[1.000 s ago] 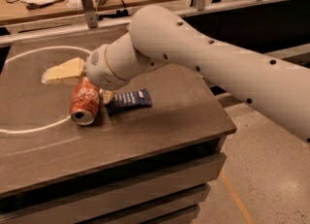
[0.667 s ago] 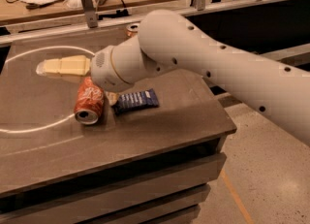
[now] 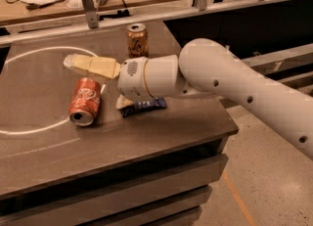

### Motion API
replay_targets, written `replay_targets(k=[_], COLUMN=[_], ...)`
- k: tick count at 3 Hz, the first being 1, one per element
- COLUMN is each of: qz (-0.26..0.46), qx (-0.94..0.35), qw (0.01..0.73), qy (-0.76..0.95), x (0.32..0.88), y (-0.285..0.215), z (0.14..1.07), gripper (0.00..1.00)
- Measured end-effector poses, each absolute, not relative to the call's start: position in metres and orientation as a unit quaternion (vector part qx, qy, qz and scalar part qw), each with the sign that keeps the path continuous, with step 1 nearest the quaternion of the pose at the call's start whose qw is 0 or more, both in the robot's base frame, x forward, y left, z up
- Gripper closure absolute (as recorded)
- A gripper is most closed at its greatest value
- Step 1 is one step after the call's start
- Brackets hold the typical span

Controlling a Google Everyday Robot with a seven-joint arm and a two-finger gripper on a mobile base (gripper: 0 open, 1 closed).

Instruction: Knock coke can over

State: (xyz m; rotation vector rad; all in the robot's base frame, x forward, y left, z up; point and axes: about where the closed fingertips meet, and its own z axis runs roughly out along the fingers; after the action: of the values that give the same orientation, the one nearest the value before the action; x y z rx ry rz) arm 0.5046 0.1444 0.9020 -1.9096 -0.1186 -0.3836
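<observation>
Plainly the gripper (image 3: 72,62) hangs a little above the bench (image 3: 161,137), pointing away from the arm and carrying nothing that I can see; it is released. Just on the camera's side of it, apart from it with bare bench showing between, lies the coke can (image 3: 85,101) on its side, its silver open end turned toward the camera and its body across the white ring (image 3: 29,131) painted on the bench. Back along the wrist, beneath it, a dark blue packet (image 3: 143,105) lies flat, and beyond the wrist a gold-brown can (image 3: 138,40) stands upright, untouched. Compared with a second ago, the can lies toppled in much the same place, while the gripper, which was then close over the can's upper end, now sits off to its far side with a clear gap. I judge from this that the knocking over is done and the arm is drawing clear, with nothing left but to leave the can lying.
</observation>
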Motion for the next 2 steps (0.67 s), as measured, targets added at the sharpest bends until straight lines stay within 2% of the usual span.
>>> replay_targets(k=[2], qz=[-0.201], qx=[-0.744], qw=[0.637], qy=[-0.029], x=[0.504], y=[0.107], z=[0.927], gripper=[0.00])
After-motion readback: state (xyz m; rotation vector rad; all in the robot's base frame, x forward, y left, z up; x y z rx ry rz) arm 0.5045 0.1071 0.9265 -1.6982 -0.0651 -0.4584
